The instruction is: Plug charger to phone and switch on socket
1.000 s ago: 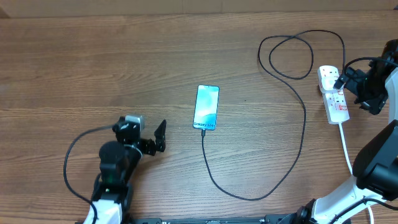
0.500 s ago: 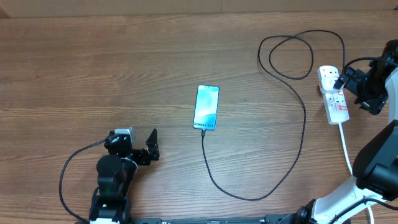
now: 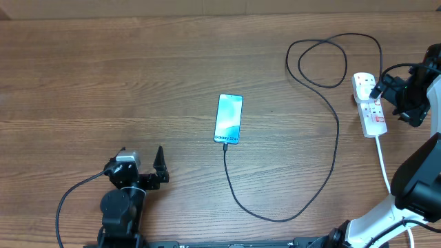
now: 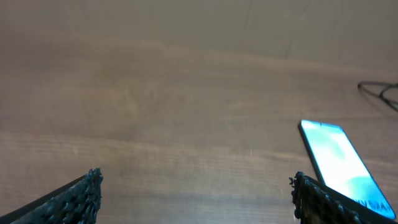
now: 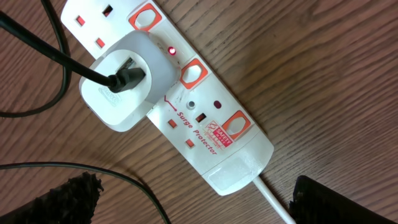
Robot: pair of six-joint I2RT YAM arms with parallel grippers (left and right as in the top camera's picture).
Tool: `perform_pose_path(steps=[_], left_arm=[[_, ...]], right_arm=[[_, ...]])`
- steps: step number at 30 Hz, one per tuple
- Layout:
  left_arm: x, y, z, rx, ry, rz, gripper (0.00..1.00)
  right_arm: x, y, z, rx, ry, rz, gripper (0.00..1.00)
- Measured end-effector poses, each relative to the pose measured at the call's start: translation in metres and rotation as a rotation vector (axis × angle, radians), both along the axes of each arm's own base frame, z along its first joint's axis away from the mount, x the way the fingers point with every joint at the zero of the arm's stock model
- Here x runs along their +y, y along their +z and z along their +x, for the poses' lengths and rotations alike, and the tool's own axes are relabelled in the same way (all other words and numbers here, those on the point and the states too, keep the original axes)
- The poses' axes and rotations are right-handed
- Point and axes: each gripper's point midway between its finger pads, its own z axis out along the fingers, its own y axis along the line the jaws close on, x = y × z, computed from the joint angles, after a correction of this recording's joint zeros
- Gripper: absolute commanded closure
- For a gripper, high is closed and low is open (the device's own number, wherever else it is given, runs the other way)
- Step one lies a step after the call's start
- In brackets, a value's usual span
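Note:
The phone lies flat mid-table with its light blue screen up; it also shows at the right of the left wrist view. The black charger cable runs from the phone's near edge in a wide loop to a white adapter plugged into the socket. A small red light glows on the socket. My right gripper is open, hovering over the socket. My left gripper is open and empty, left of and nearer than the phone.
The socket's thick white cord runs toward the front right edge by the right arm's base. The charger's spare loops lie at the back right. The left arm's own black cable curls at the front left.
My left gripper has drawn back down and left toward the table's front edge, away from the phone. The right gripper, socket, phone and cable have not moved.

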Motion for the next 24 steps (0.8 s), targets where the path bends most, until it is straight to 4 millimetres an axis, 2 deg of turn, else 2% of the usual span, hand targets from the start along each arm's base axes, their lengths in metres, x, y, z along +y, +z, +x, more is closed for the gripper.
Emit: perform_pose_path(steps=[7, 14, 24], left_arm=[[0.006, 0.028, -0.003, -0.127, 0.02, 0.081, 0.0], [0.017, 0.03, -0.003, -0.131, 0.065, 0.105, 0.0], [0.016, 0.03, -0.003, -0.132, 0.06, 0.104, 0.0]], right_arm=[[0.001, 0.0, 0.0, -0.002, 0.001, 0.006, 0.0], [0.001, 0.0, 0.0, -0.002, 0.001, 0.005, 0.0], [0.001, 0.0, 0.0, -0.002, 0.001, 0.006, 0.0]])
